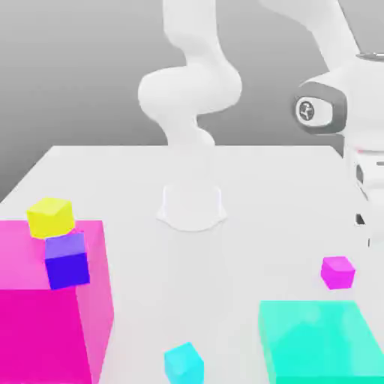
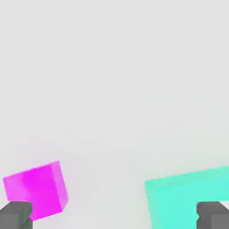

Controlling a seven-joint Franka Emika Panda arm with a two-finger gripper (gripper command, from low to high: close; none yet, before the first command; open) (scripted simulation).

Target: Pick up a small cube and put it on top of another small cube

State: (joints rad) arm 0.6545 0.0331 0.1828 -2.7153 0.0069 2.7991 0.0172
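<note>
The small magenta-pink cube rests on the white table at the exterior view's right, just beyond a large teal block. My hand hangs above it at the right edge of that view. In the hand view my gripper is open wide, with nothing between its dark fingertips. The magenta cube sits close to one fingertip and the teal block close to the other. Other small cubes are a cyan one, a yellow one and a blue one.
A large pink block stands at the exterior view's left, with the yellow and blue cubes on its top. The arm's white base rises at the table's middle. The cyan cube lies near the front edge.
</note>
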